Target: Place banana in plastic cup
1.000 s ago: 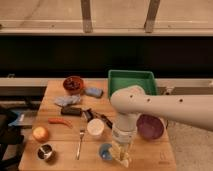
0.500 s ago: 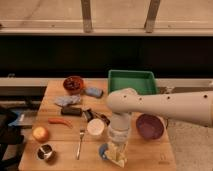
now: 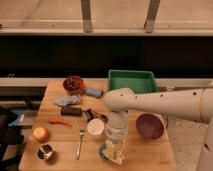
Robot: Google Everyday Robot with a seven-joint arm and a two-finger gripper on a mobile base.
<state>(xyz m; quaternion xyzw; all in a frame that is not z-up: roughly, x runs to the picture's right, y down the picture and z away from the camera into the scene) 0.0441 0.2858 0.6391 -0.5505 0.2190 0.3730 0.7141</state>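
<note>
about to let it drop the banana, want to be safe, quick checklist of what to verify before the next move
1. Hand over the plastic cup: ok, it hangs at the table's front edge, right above the blue rim showing at its left.
2. Banana in the hand: ok, a pale yellow shape sits between the fingers.
3. Banana lined up with the cup's opening: cannot tell, the hand hides most of the cup.
4. White cup apart from the drop spot: ok, it stands just behind and left, apart from the hand.
5. Fork out of the way: ok, it lies left of the plastic cup.
</note>
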